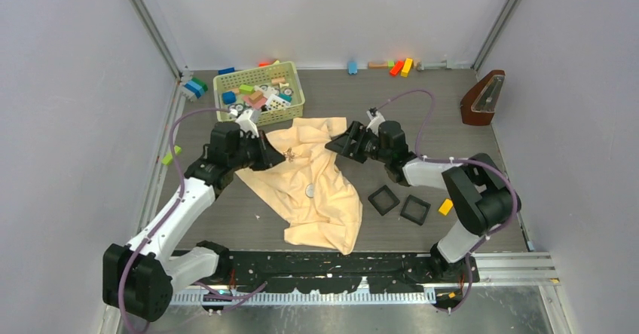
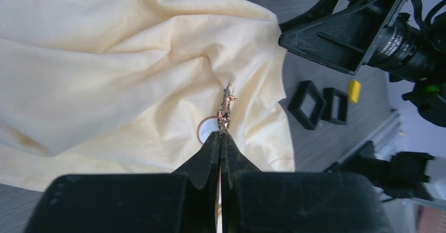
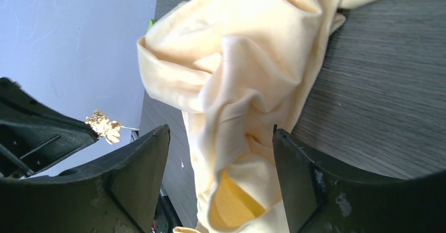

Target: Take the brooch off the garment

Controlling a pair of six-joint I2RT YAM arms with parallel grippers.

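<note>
Brooch (image 2: 226, 107) pinched above the garment (image 2: 105, 59)
The left jaws press shut on the brooch, holding it just above the garment at the desk's (image 1: 452, 100) middle, likely to pull it free. The right jaws are spread around a fold (image 3: 231, 85). A green basket (image 1: 260, 68) by the far edge holds blocks (image 1: 256, 93); 2 black trays (image 2: 296, 97) hold nothing.

The left arm (image 1: 177, 213) is stretched forward and inward from its base, and the left claw (image 2: 221, 136) is pointed rightward, jaws pressed together on the brooch (image 2: 226, 107). The right arm (image 1: 429, 172) is folded back leftward, and the right claw (image 3: 221, 132) is held with jaws spread wide. The claws are faced tip to tip, apart.
</note>
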